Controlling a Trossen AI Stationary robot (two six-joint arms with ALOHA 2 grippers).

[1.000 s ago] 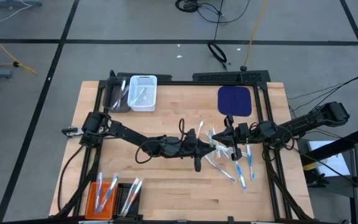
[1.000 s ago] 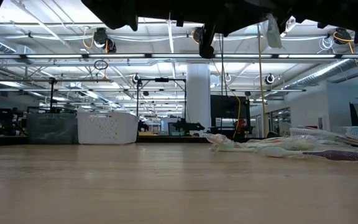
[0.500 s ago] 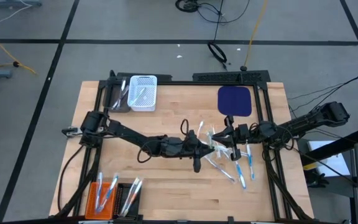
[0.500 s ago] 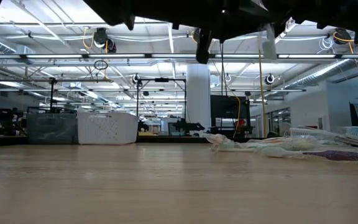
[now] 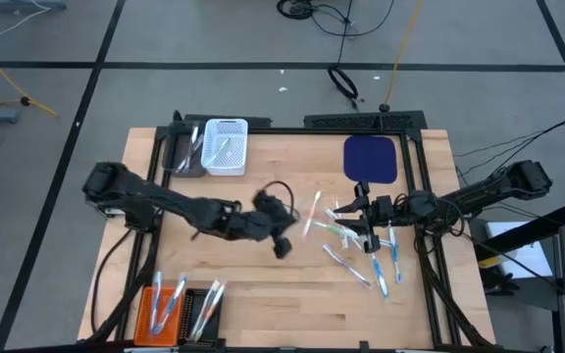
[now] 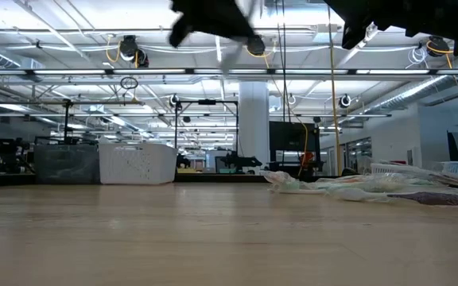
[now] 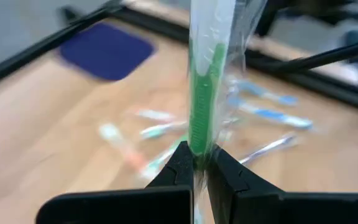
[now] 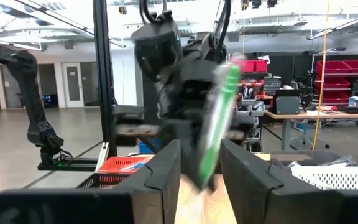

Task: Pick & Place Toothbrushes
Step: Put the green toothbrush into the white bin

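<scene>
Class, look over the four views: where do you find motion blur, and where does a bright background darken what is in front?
Left wrist view: green toothbrush sharp, table blurred. Right wrist view: left gripper and toothbrush smeared. High view: left arm blurred. Low view: arms silhouetted against ceiling lights.

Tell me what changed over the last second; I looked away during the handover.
The left gripper, shut on the green wrapped toothbrush, pulled back left from the pile. The right gripper opened, letting that brush go. The loose toothbrushes, white basket and blue mat stayed put.
</scene>
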